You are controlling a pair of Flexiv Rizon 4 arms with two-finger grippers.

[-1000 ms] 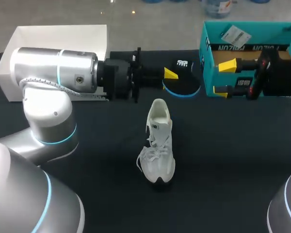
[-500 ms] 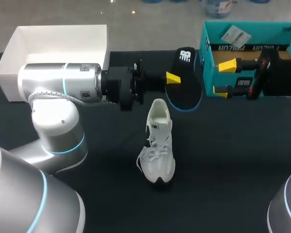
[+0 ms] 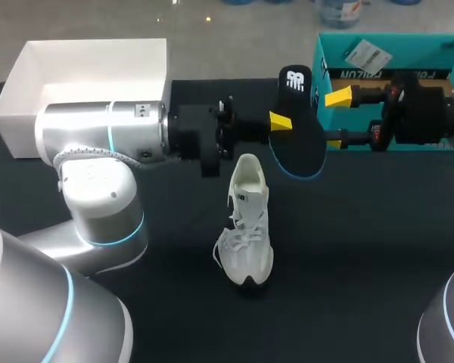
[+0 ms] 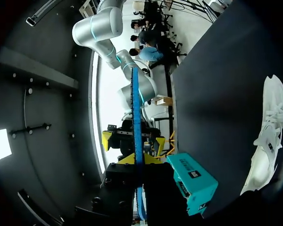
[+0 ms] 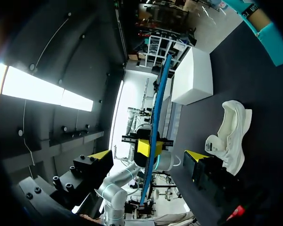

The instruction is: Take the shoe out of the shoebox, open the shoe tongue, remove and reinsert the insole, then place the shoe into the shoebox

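While the left end effector (image 3: 281, 122) clamps the insole (image 3: 299, 144) aloft, the right end effector (image 3: 336, 119) stands wide open at its 3 o'clock. The shoe (image 3: 246, 227) sits on the surface (image 3: 363, 249) at 6 o'clock, the shoebox (image 3: 393, 53) at 2. The risk, as I see it: a mistimed handover lets the insole twist or drop.

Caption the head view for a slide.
Left gripper holds black insole beyond white shoe; open right gripper faces it beside teal shoebox.
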